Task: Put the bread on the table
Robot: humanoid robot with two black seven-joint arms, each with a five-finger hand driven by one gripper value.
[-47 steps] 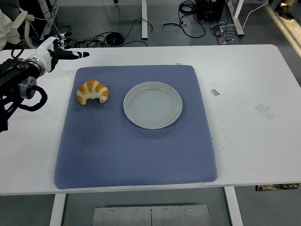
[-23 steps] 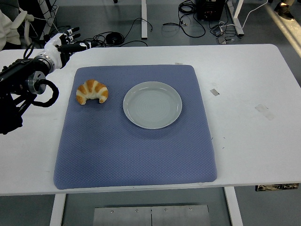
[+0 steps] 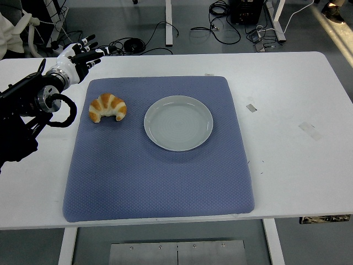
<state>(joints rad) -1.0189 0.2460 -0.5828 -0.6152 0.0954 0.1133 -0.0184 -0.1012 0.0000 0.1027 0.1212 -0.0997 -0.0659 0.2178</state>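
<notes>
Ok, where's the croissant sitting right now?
The croissant lies on the left part of the blue mat, just left of the empty plate, with the open left hand beyond it.

You're looking down on a white bench [image 3: 287, 88] standing on a grey floor [image 3: 193, 38]. Beyond its far edge, black cables [image 3: 220, 27] sprawl across the floor around white table legs [image 3: 170, 22], with sunlight at top right.
</notes>
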